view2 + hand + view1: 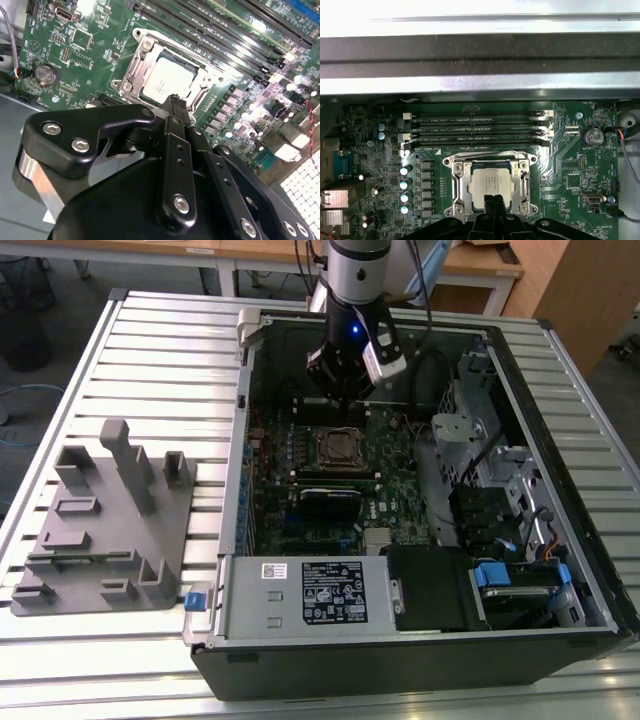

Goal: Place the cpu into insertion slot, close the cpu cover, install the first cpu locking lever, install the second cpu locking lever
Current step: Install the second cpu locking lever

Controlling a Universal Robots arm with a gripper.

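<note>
- The cpu (491, 181) already sits in the insertion slot (458, 186), pale top showing, and the cpu cover (525, 186) lies shut around it as a silvery frame.
- Whether either locking lever is latched, I can't make out.
- The gripper (176, 101) hangs just above the socket's edge, fingers pressed together and holding nothing.
- Long memory slots (477, 129) run beside the socket; the computer case (560, 370) walls it in, and a grey fixture (110, 520) sits well apart on the table (180, 350).

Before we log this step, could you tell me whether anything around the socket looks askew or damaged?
Nothing stands out: the cpu lies flat and square in the insertion slot, the cpu cover is down around it, and the hand is shut above it.
</note>
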